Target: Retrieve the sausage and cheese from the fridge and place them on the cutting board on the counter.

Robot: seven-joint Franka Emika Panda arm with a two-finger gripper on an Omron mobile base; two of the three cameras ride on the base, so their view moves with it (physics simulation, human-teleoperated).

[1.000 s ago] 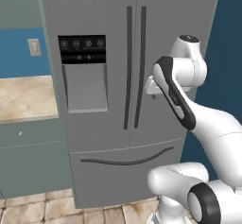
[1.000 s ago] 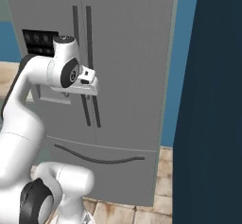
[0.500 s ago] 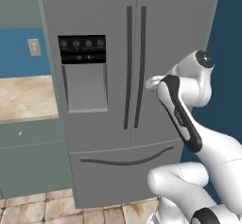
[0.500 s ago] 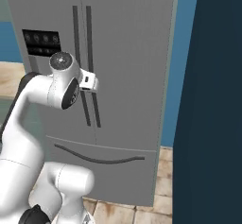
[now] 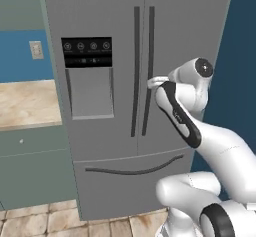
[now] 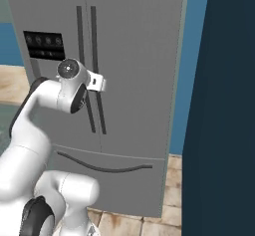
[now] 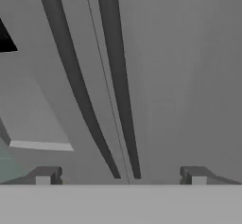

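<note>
Left base view
Fridge (image 5: 115, 56): grey, both upper doors closed, bottom drawer shut below them.
Handles (image 5: 143, 71): two dark vertical bars at the middle seam of the fridge.
Dispenser panel (image 5: 87, 46): black, on the left fridge door, with a grey recess under it.
Counter (image 5: 27, 103): beige stone top to the left of the fridge, over grey-green cabinet fronts.
Arm: white, rises at the lower right and bends toward the fridge.
Gripper (image 5: 152, 82): close to the right handle, about level with the dispenser recess; its jaws cannot be made out here.

Right base view
Fridge (image 6: 134, 70): stands between a blue wall strip and a dark panel on its right.
Gripper (image 6: 99, 84): in front of the right handle, around mid-height of the upper fridge doors; contact cannot be told.

Hand view
Fingertips (image 7: 45, 176): two small dark tips, spread wide apart, released, with nothing between them.
Handles (image 7: 113, 76): both bars run up the fridge front, between the two tips, near but not gripped.
Dispenser recess (image 7: 28, 119): left of the handles on the fridge.
</note>
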